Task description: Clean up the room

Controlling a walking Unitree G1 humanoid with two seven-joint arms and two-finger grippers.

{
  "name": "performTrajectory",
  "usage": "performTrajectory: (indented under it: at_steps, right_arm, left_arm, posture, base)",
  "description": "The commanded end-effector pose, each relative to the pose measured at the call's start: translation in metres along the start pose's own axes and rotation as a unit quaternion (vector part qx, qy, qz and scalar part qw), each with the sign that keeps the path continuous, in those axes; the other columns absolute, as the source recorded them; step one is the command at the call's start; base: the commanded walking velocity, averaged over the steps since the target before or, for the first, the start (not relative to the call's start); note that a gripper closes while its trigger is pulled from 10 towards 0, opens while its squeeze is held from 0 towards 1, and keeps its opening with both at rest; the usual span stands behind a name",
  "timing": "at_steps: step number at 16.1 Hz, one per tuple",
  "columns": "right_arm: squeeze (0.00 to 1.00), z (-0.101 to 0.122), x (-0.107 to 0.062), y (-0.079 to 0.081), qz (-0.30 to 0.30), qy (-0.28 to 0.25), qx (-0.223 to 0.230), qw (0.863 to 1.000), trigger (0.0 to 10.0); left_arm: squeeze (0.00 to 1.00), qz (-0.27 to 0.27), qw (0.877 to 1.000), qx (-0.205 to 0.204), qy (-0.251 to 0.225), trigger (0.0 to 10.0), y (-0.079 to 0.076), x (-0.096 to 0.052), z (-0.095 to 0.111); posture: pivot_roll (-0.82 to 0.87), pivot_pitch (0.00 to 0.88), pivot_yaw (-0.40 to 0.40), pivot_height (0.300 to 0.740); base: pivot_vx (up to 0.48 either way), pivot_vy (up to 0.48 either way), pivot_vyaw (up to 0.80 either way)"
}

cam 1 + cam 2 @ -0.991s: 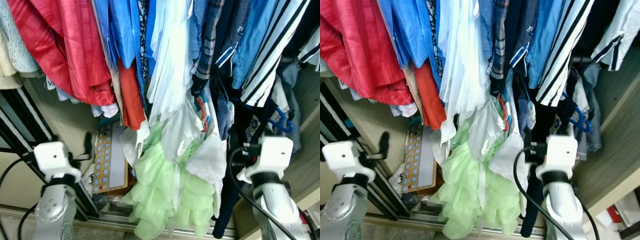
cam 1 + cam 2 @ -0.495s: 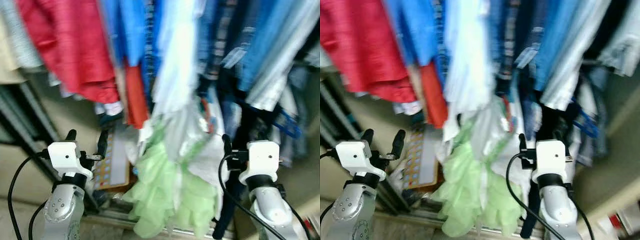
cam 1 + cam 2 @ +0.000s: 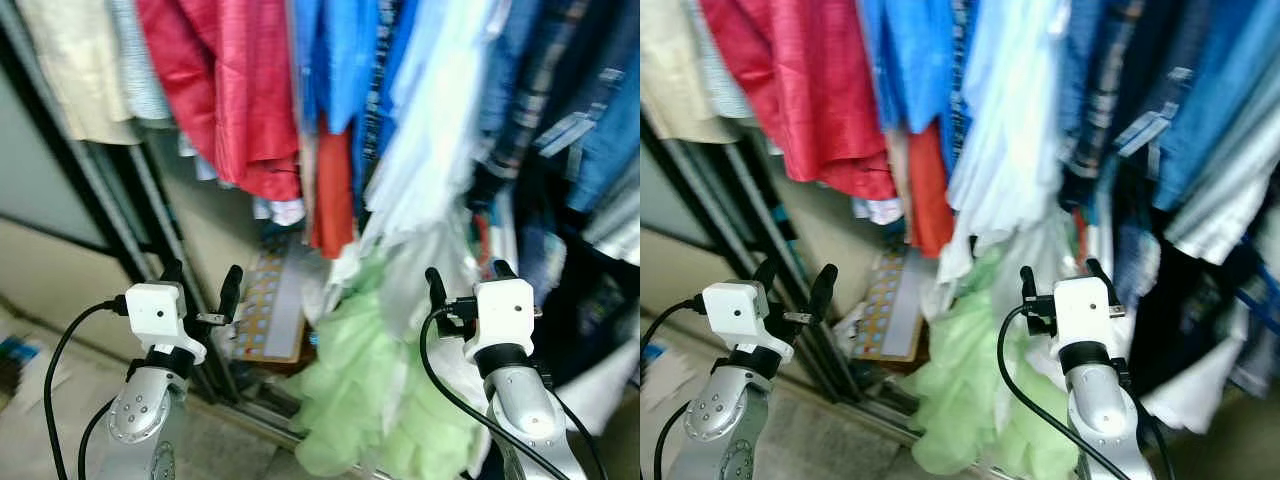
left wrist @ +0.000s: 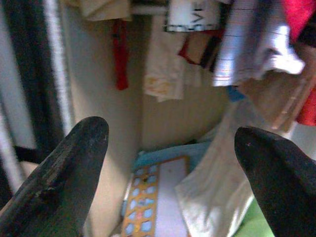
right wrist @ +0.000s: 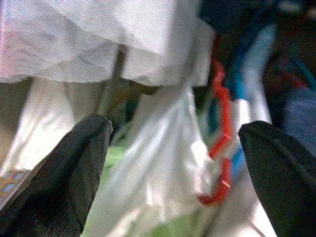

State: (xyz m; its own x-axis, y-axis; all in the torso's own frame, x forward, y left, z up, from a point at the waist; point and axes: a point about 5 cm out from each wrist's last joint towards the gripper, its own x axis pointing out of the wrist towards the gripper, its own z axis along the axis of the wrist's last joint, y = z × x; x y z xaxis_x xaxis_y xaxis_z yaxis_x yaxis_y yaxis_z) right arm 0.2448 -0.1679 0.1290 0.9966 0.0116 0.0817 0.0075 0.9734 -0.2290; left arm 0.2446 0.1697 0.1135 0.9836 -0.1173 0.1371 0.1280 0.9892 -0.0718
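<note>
I face an open wardrobe packed with hanging clothes: a red shirt, blue shirts, a pale white garment and a light green ruffled dress reaching the floor. My left gripper is held up, open and empty, in front of the wardrobe's left side. My right gripper is open and empty just before the green dress and white cloth. A red hanger shows between the right fingers.
A board with a grid of blue shapes leans on the wardrobe floor behind the clothes. Dark sliding-door rails run down the left side. A beige garment hangs at far left. Bare floor lies at lower left.
The view has swung left and blurred, so the wardrobe's left frame and floor now show. Both grippers are at about the same height in the picture; they stay open and empty.
</note>
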Motion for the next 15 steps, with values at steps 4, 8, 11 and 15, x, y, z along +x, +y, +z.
performTrajectory:
  at_steps: [4, 8, 11, 15]
  right_arm:
    - [0.0, 0.007, 0.011, 0.004, 0.015, -0.024, 0.015, 0.999, 10.0]
    - [0.0, 0.008, 0.028, 0.016, 0.058, -0.023, 0.059, 0.996, 10.0]
    - [0.0, 0.008, 0.041, 0.024, 0.057, -0.015, 0.056, 0.997, 10.0]
    - [0.0, 0.01, 0.039, 0.025, 0.065, -0.045, 0.042, 0.996, 10.0]
  left_arm:
    - [0.0, 0.026, 0.999, 0.021, -0.005, 10.0, 0.003, 0.007, 0.003]
    - [0.0, 0.128, 0.991, 0.031, 0.013, 10.0, 0.016, 0.002, 0.001]
    - [0.0, 0.098, 0.995, 0.012, 0.006, 10.0, 0.017, -0.001, 0.004]
    - [0.0, 0.097, 0.995, 0.03, 0.009, 10.0, 0.016, 0.003, 0.002]
  posture:
    - [-0.04, 0.0, 0.009, 0.74]
    - [0.03, 0.0, -0.059, 0.74]
    - [0.06, 0.0, -0.083, 0.74]
    - [0.04, 0.0, -0.061, 0.74]
  base:
    - [0.0, 0.0, 0.8]
    - [0.0, 0.0, 0.0]
    - [0.0, 0.0, 0.0]
    - [0.0, 0.0, 0.0]
